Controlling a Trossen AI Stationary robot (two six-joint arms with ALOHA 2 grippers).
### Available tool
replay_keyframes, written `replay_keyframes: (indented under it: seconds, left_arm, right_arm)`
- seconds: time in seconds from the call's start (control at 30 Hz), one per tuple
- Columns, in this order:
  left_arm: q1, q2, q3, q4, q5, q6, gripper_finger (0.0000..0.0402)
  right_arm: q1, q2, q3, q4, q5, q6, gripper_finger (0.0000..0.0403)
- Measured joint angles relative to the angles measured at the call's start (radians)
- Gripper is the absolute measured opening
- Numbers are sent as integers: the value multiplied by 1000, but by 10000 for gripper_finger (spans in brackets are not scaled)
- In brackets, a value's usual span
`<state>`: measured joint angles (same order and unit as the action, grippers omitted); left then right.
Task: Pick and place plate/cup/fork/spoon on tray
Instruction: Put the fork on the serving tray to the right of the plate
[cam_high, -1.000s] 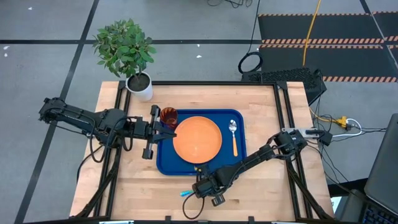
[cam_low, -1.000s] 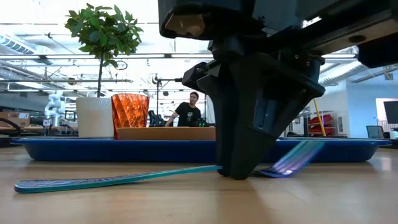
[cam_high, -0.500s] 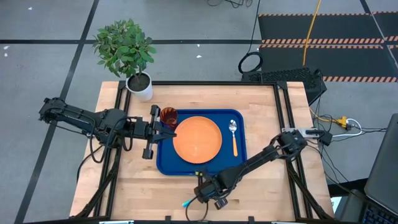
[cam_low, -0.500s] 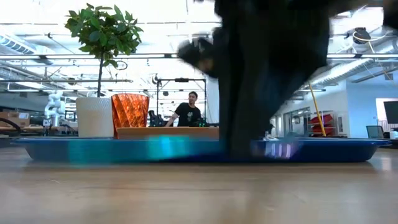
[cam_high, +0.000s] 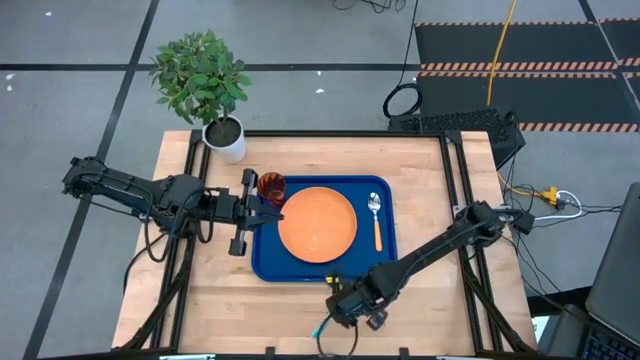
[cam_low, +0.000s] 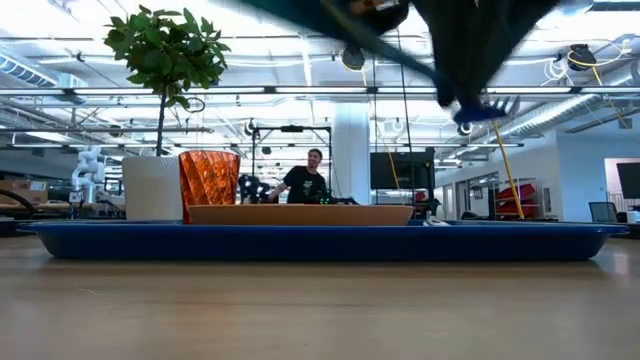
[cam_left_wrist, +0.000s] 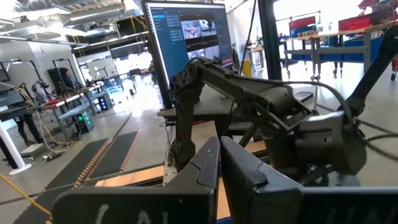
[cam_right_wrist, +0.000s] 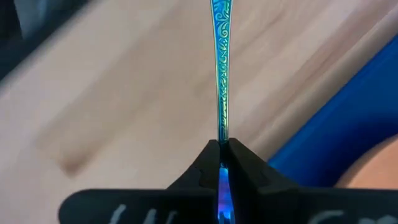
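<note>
A light wooden table top (cam_high: 420, 200) stands on a grey tiled floor, with an open workshop hall behind it where a person (cam_low: 306, 183) in a dark shirt is seen.

Nearest, at about 6 o'clock on the table, the right gripper (cam_high: 347, 308) has its fingers pinched tight on the slim fork with a light blue handle (cam_right_wrist: 221, 74), lifted clear of the wood; the handle sticks out past the fingertips over the bare table beside the tray's near edge.

Farther in, the large rectangular dark blue plastic tray (cam_high: 385, 245) lies at the table's centre. On it rest the round flat orange plate (cam_high: 317, 224) in the middle, the spoon with a silver bowl and orange handle (cam_high: 376, 222) toward 3 o'clock, and the small dark red-brown tumbler cup (cam_high: 270, 186) near the 10 o'clock corner.

The left gripper (cam_high: 268, 212) hovers at the tray's 9 o'clock edge, fingers nearly together, holding nothing.

At 11 o'clock stands a white pot with a green plant (cam_high: 224, 140).
</note>
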<state>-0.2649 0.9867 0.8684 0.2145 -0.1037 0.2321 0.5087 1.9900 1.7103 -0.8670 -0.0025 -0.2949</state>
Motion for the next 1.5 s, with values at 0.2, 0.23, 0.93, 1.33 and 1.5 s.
replay_keyframes:
  seconds: [0.2, 0.23, 0.93, 1.33, 1.5]
  left_arm:
    - [0, 0, 0, 0, 0, -1, 19]
    - [0, 0, 0, 0, 0, -1, 19]
    - [0, 0, 0, 4, 0, -7, 19]
    - [3, 0, 0, 1, -1, 77, 19]
    - [24, 0, 0, -7, -43, 106, 19]
  right_arm:
    - [-9, -5, 0, -123, 5, -192, 1]
    - [-14, -4, 0, -135, 3, -195, 1]
    - [-172, -268, -144, -271, 33, -451, 0]
    - [-339, -354, -348, -232, 57, -877, 0]
    - [-421, -354, -399, -150, 53, -1021, 0]
